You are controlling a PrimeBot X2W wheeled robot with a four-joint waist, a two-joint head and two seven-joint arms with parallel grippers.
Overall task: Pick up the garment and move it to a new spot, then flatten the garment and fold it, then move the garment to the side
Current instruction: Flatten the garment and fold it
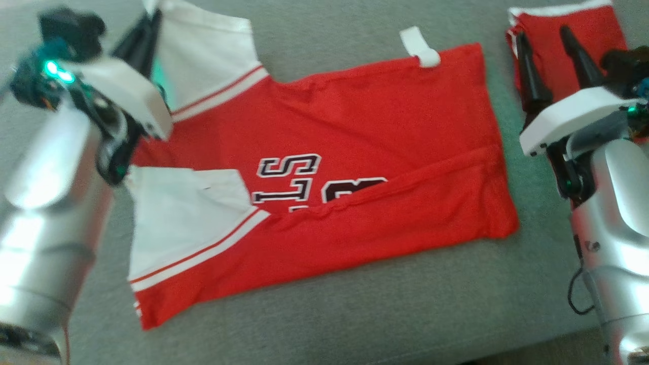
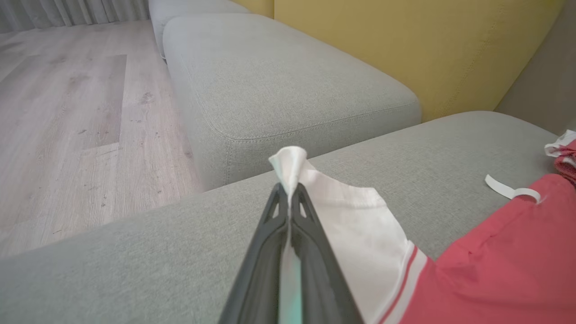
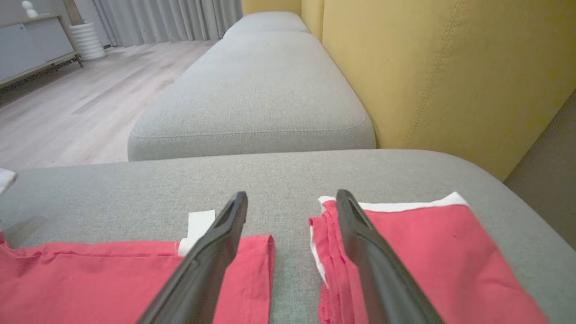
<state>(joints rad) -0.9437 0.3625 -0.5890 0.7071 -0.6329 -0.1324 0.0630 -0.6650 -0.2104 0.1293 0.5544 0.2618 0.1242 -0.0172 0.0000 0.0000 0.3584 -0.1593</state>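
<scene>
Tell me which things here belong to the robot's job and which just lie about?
In the job: red jersey with white sleeves; left gripper, shut on its sleeve; right gripper, open.
Lying about: folded red cloth with white trim; grey fabric sofa; yellow backrest.

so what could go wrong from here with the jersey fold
The left end effector is shut on just the tip of the white sleeve; a pull could slip it free.
The right end effector hangs open between the jersey hem and the folded red garment beside it, so it might catch the wrong cloth.
Lifting by one sleeve may drag open the flap already folded over the lettering.
</scene>
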